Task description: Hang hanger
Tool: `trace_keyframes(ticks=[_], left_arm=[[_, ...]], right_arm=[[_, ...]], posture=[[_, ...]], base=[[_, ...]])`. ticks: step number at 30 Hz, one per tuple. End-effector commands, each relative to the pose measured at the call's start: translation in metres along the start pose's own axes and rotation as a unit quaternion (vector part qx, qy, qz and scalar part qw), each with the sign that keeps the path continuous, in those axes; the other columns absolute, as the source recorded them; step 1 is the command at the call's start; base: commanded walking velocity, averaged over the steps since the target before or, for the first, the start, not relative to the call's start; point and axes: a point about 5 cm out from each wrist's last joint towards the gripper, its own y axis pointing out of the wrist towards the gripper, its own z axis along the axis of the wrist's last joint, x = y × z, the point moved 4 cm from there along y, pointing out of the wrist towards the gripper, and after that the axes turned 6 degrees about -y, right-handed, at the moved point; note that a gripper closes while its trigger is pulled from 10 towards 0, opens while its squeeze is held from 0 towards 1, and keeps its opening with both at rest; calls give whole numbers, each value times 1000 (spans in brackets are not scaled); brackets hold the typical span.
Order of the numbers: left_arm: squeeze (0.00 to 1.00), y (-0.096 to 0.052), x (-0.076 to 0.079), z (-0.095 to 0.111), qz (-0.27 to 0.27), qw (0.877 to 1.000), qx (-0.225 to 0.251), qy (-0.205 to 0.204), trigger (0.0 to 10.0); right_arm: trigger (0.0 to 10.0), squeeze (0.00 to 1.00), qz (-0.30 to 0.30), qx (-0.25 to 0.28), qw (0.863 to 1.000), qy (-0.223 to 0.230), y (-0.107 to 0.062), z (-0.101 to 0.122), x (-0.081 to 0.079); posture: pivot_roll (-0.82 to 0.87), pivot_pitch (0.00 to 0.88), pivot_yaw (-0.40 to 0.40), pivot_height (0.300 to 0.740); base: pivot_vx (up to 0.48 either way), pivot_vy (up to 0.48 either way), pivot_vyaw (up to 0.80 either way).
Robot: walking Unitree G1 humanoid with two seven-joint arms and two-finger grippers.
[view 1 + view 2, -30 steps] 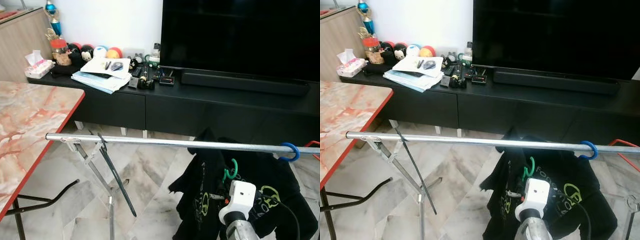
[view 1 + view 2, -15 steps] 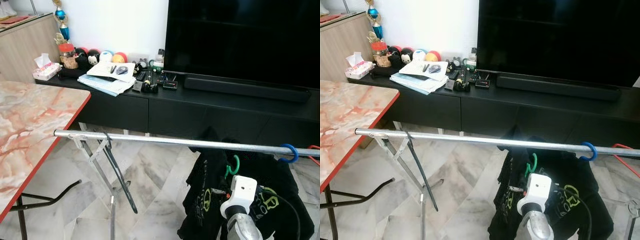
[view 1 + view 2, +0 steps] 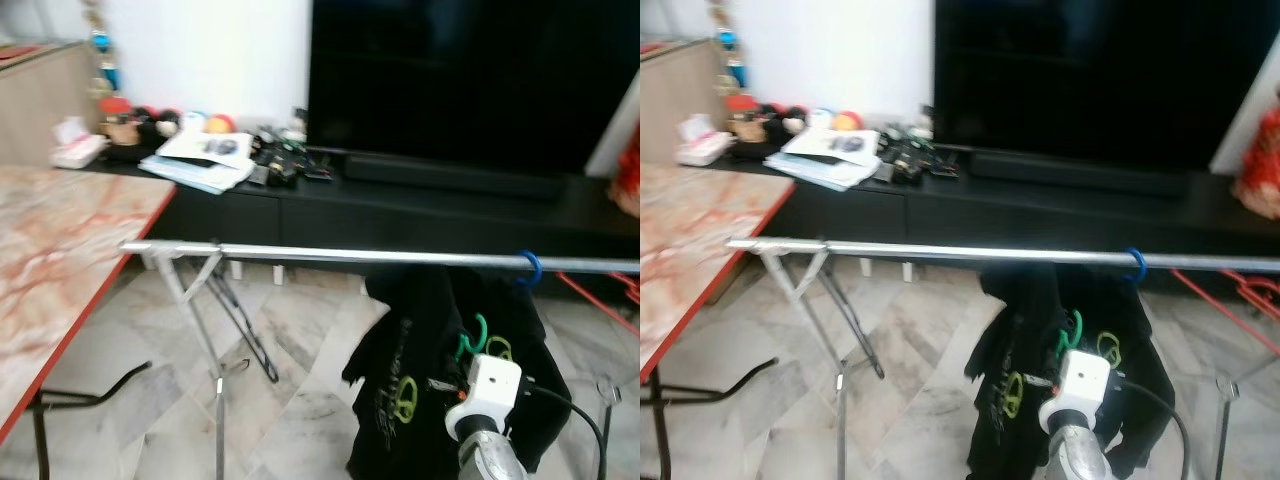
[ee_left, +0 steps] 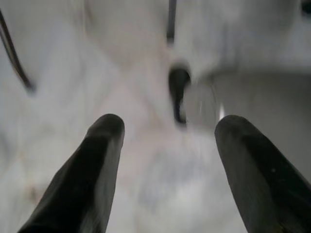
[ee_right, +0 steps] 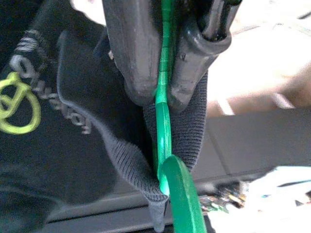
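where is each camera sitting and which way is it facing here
Left and right eye views: on the head, facing forward and down at the metal rail, black shirt and TV; the right arm's wrist shows.
Left wrist view: along the open left hand, toward blurred marble floor.
Right wrist view: along the right hand, shut on the green hanger.
Shared: hanger and shirt appear in the eye views and the right wrist view.

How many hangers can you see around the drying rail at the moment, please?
At least 4: a blue hanger hooked on the rail, a dark one near its left end, a red one at its right end, and a green hanger carrying a black shirt, gripped by the right pincer below it. Others may be hidden.
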Motion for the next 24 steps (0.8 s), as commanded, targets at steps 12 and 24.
trace_keyframes(ticks=[12, 24], left_arm=[[0, -3, -7, -8, 6, 1000, -16, 1, 10000], [0, -2, -7, -5, 7, 1000, -11, -4, 10000]], right_arm=[[10000, 0, -21, 6, 1000, -2, -1, 2, 10], [10000, 0, -9, -6, 1000, -13, 6, 2, 3]], posture=[[80, 27, -26, 740], [80, 62, -36, 740]], base=[[-289, 0, 0], [-287, 0, 0]])
